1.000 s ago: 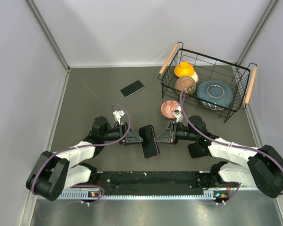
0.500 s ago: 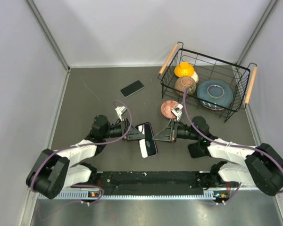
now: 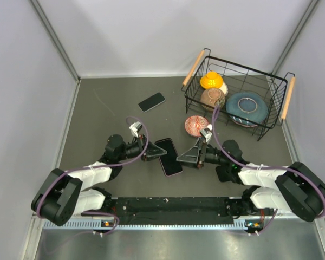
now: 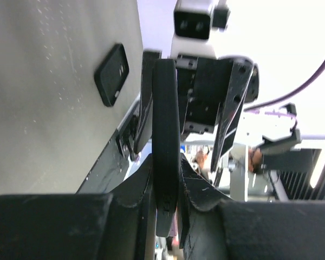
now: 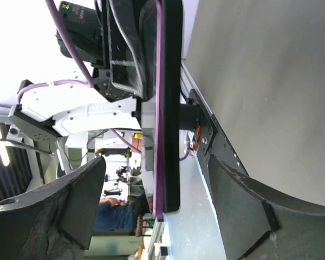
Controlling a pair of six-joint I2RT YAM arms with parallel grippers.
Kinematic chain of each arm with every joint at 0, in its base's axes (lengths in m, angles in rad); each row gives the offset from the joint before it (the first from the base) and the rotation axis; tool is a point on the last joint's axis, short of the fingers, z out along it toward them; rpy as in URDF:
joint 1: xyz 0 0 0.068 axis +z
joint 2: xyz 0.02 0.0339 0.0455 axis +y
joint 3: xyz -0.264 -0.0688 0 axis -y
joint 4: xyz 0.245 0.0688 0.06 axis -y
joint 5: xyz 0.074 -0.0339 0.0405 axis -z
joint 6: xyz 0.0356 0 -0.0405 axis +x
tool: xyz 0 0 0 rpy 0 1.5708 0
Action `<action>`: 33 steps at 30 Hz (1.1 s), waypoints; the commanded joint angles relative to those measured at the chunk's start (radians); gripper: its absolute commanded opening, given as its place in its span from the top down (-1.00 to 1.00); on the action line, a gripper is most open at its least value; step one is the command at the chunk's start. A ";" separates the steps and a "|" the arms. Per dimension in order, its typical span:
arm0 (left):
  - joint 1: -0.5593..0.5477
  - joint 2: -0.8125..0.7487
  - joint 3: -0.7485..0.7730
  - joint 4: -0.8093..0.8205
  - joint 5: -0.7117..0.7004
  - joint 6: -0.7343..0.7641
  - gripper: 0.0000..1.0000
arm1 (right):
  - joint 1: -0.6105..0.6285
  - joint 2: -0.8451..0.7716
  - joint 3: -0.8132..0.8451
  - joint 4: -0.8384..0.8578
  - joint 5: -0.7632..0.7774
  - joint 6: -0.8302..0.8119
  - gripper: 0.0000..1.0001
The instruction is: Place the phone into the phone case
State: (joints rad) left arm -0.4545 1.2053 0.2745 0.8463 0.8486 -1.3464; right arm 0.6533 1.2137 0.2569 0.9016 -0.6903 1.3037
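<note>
We note grey table (image 3: 108,114). Another phone (image 3: 151,101) flat on it, well beyond left gripper (image 3: 161,153) jaws. Patterned bowl (image 3: 195,125) near, beyond right gripper (image 3: 180,158) jaws; wire basket (image 3: 193,67) farther beyond.

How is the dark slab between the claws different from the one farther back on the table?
The near slab is gripped by the left claw; the far slab lies free, untouched. The near slab's long side runs almost straight up the overhead view; the far slab's lies nearly across it. Both are dark, flat, round-cornered rectangles.
</note>
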 commanded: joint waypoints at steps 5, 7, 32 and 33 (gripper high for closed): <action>-0.003 -0.032 -0.017 0.094 -0.276 -0.126 1.00 | 0.015 0.061 -0.114 0.321 0.121 0.120 -0.59; -0.004 -0.030 -0.031 0.132 -0.318 -0.148 1.00 | 0.029 0.076 -0.113 0.355 0.143 0.132 -0.51; -0.067 0.132 -0.175 0.433 -0.332 -0.232 0.68 | 0.088 0.415 -0.041 0.708 0.235 0.200 0.08; -0.067 0.132 -0.175 0.430 -0.333 -0.229 0.67 | 0.086 0.423 -0.039 0.708 0.236 0.200 0.29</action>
State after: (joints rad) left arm -0.5007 1.3411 0.1070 1.0855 0.4870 -1.5455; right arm 0.7311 1.6112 0.1848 1.2942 -0.4900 1.5219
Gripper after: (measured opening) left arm 0.199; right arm 0.453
